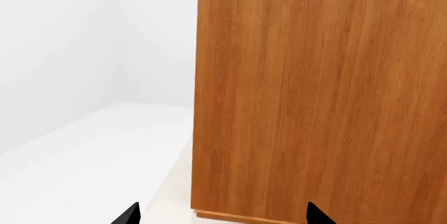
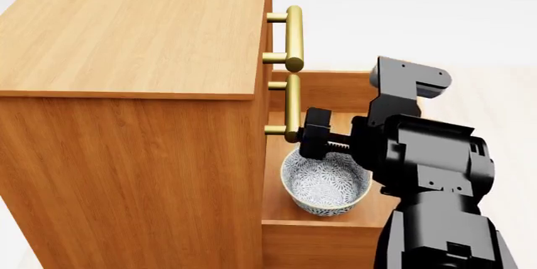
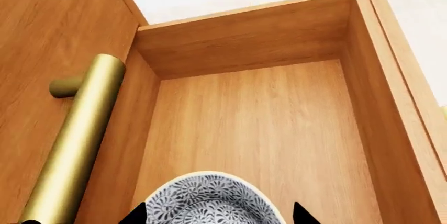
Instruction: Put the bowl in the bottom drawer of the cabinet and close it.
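The bowl, white with a grey-blue floral pattern, stands upright on the floor of the bottom drawer, which is pulled out of the cabinet. In the right wrist view the bowl lies just below my right gripper. That gripper is open, with one black fingertip on each side of the rim. The drawer's floor beyond the bowl is bare. My left gripper is open with nothing between its tips, and it faces the cabinet's plain side panel. It does not show in the head view.
Two brass bar handles of the upper drawers jut out just above the open drawer, close to my right arm. One such handle runs beside the bowl. White floor lies beside the cabinet.
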Tool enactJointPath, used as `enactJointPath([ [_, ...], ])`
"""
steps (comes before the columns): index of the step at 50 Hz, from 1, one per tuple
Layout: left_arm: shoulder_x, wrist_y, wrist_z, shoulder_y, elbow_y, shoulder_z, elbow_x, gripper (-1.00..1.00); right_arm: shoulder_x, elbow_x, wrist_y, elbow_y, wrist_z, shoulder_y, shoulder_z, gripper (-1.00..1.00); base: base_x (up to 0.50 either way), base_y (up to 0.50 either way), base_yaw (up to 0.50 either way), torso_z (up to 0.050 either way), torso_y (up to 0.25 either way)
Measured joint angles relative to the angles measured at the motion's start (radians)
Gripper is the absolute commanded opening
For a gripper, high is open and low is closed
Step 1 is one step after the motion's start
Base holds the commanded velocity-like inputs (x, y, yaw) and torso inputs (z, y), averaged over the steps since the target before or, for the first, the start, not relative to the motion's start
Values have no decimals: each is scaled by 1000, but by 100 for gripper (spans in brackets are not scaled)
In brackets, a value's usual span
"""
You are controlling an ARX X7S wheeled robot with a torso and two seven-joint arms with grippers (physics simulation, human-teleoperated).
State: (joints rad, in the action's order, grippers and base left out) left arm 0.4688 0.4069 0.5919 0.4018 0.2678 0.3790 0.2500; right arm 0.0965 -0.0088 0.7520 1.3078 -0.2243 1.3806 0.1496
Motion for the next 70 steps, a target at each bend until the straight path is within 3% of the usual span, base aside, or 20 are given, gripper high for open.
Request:
enactJointPath([
  [40, 2, 7, 2, -4, -8, 4, 3, 100, 49, -41, -66, -43, 93, 71, -87, 100, 0, 0, 0, 0, 0],
  [70, 8, 5, 6, -2, -1, 8, 5, 100, 144, -35, 228, -663, 84, -142, -56, 100, 0, 0, 0, 0, 0],
])
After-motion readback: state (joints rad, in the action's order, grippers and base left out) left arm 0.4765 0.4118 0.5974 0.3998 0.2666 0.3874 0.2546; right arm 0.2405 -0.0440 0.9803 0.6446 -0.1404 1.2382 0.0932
